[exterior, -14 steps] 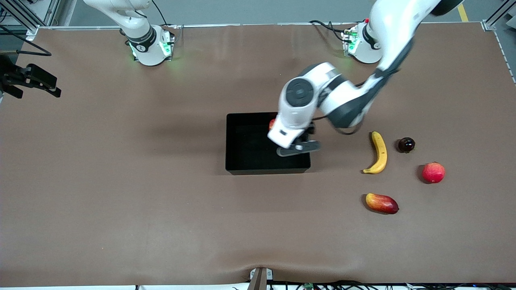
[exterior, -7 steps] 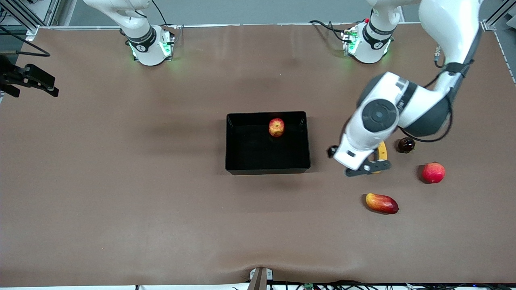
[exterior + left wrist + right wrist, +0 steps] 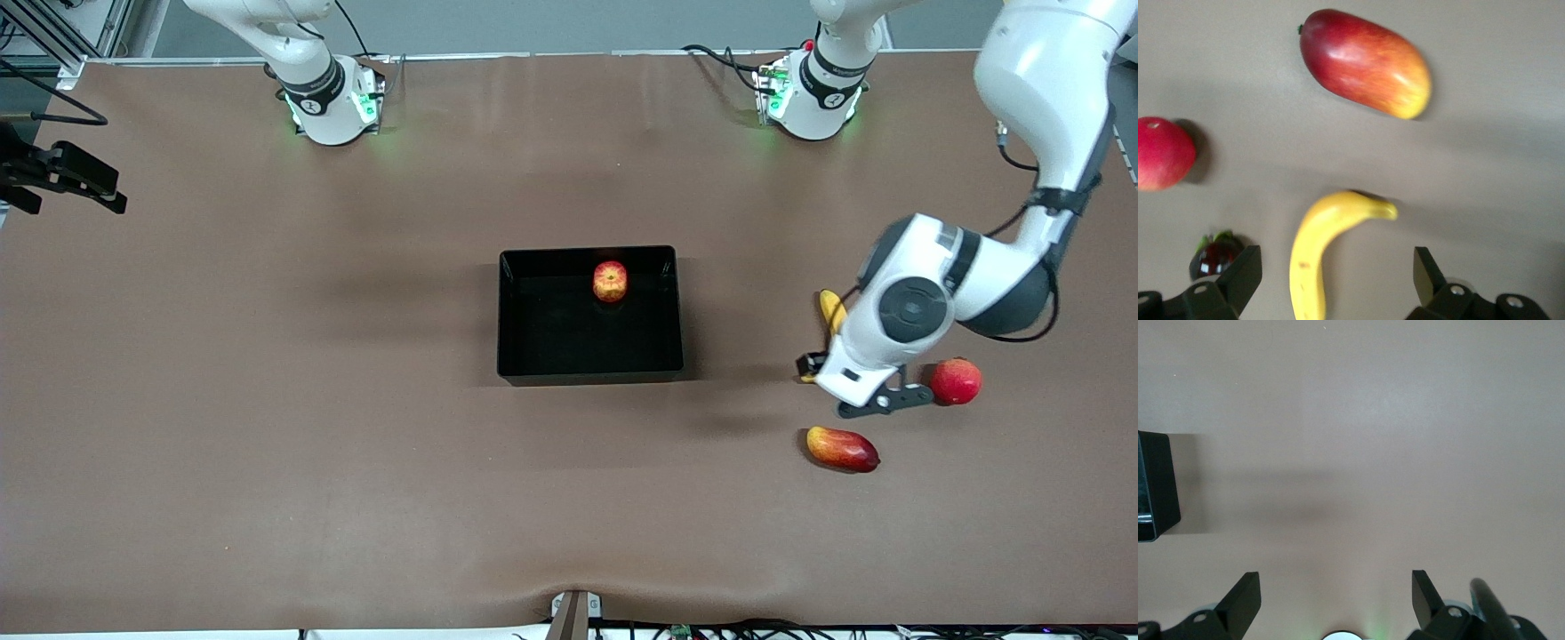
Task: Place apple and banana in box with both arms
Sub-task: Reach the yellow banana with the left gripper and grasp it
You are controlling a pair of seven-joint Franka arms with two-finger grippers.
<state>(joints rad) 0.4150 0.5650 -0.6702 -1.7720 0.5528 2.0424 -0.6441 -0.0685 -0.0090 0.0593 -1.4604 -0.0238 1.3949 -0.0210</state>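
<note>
Yellow banana [image 3: 1313,257] lies on my table toward the left arm's end, with my left gripper [image 3: 1331,277] above it, fingers spread apart and empty. I see the apple [image 3: 610,281] in the black box [image 3: 533,356]. My right gripper [image 3: 1335,600] waits, fingers apart.

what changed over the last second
The left gripper, open and empty, swung from over the box to above the banana, uncovering the apple in the box. The mango, red fruit and waiting right arm stayed put.
</note>
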